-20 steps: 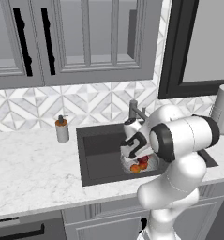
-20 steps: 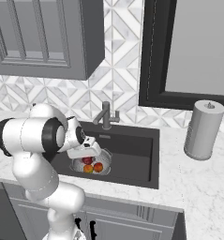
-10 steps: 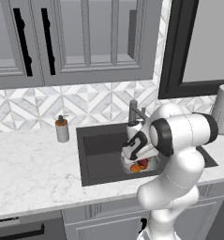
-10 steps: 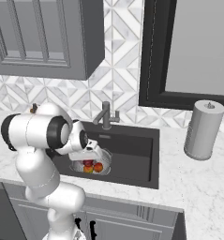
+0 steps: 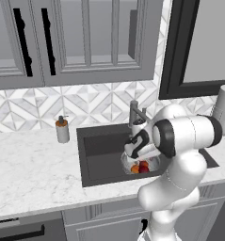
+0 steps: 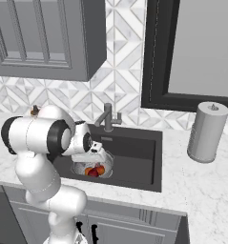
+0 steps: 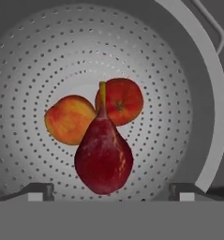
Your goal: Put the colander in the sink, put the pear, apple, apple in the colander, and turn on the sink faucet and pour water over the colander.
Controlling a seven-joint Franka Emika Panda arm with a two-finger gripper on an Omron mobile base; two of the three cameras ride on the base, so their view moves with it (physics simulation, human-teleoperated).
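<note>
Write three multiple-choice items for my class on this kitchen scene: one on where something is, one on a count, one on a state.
1. Where does the colander sit?
A. in the sink
B. on the counter
C. in a cabinet

2. How many fruits lie in the colander?
A. one
B. two
C. three

3. How does the gripper stand?
A. shut on the pear
B. open above the fruit
C. shut on the colander's handle

Answers:
1. A: both base views show the metal bowl inside the dark basin.
2. C: the hand view shows the pear with one apple and another apple behind it.
3. B: the hand view shows the fingertips wide apart, either side of the pear, touching nothing.
</note>
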